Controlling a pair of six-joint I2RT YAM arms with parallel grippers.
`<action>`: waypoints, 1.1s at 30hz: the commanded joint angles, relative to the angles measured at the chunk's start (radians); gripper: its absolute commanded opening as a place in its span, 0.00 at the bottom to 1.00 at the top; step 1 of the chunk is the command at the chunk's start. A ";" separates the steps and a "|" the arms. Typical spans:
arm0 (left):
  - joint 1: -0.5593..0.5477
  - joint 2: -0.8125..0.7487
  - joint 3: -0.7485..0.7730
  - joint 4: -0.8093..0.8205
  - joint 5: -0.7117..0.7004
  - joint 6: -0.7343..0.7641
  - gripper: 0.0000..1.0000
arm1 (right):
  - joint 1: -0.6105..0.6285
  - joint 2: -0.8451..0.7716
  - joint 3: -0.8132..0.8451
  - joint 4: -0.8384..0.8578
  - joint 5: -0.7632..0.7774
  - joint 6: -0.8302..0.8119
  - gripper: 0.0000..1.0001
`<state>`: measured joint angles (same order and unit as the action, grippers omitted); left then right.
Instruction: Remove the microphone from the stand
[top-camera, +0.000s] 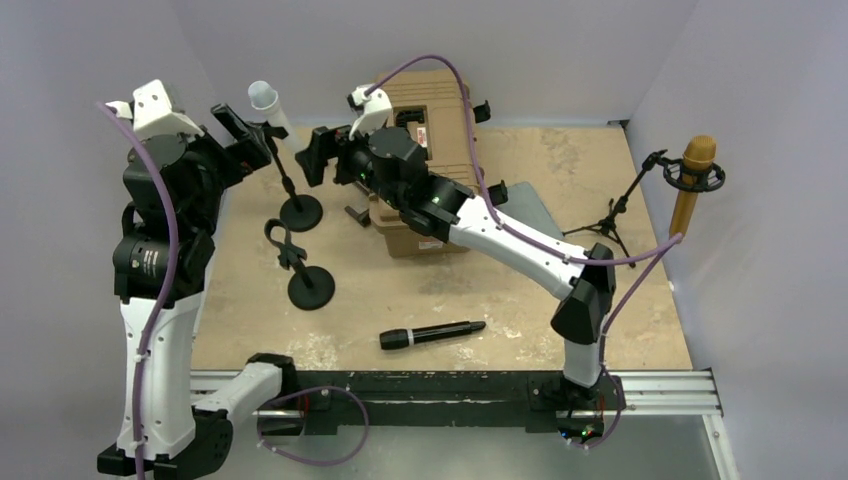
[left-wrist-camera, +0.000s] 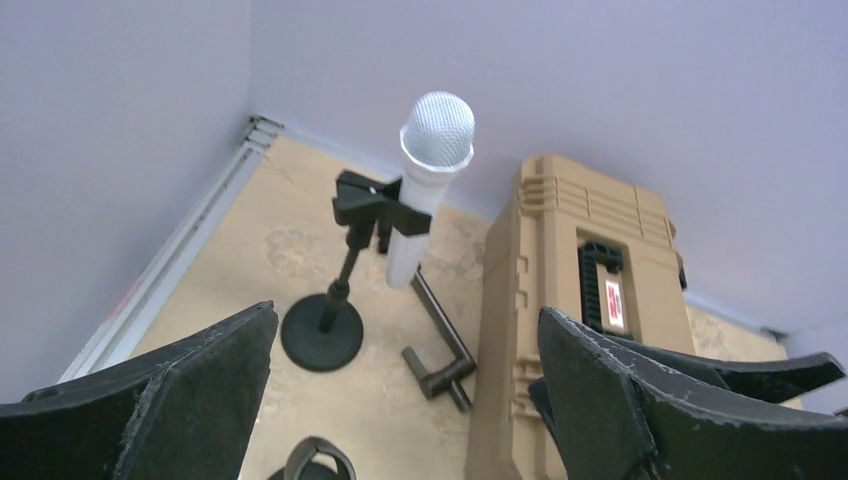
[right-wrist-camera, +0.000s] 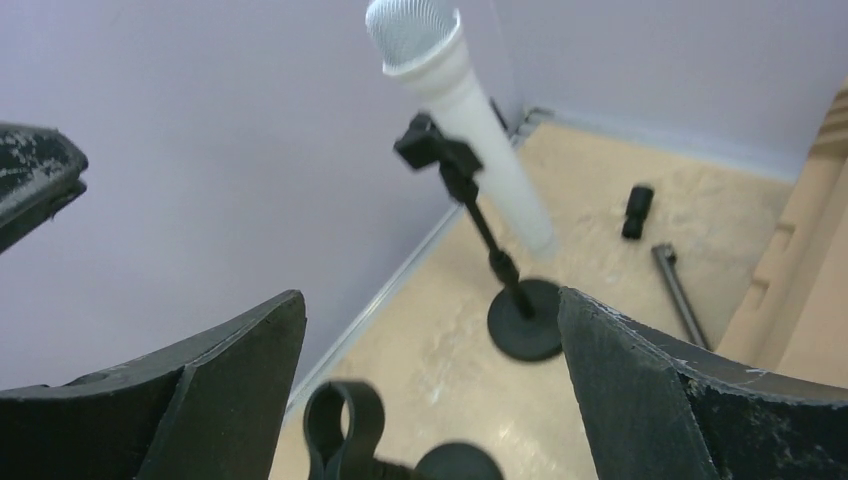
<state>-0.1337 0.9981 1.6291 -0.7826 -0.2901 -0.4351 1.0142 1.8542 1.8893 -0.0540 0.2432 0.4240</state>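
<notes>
A black microphone (top-camera: 432, 334) lies nearest me on the table (top-camera: 560, 290). Beyond it, my left gripper (left-wrist-camera: 405, 320) and right gripper (right-wrist-camera: 430, 300) gape wide and empty, flanking the white microphone (left-wrist-camera: 428, 180), which sits clipped and tilted in its stand (left-wrist-camera: 322, 335).

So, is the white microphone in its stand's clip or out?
In: the white microphone sits tilted in the clip atop its round-base stand. The left claw and right claw are both open, clear of it.

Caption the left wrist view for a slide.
Open left tool faces a white microphone clipped in its stand, beside a tan case.
</notes>
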 joint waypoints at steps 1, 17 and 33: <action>0.066 0.005 0.011 0.125 -0.018 -0.006 1.00 | -0.023 0.082 0.141 0.106 0.079 -0.148 0.97; 0.154 0.002 -0.100 0.188 -0.138 0.153 1.00 | -0.049 0.481 0.555 0.458 -0.070 -0.343 0.99; 0.414 0.267 -0.059 0.374 0.650 -0.033 0.96 | -0.059 0.311 0.254 0.475 -0.064 -0.319 0.96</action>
<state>0.2260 1.1507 1.5047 -0.5369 0.0101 -0.3691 0.9657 2.3745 2.2776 0.3801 0.1673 0.0814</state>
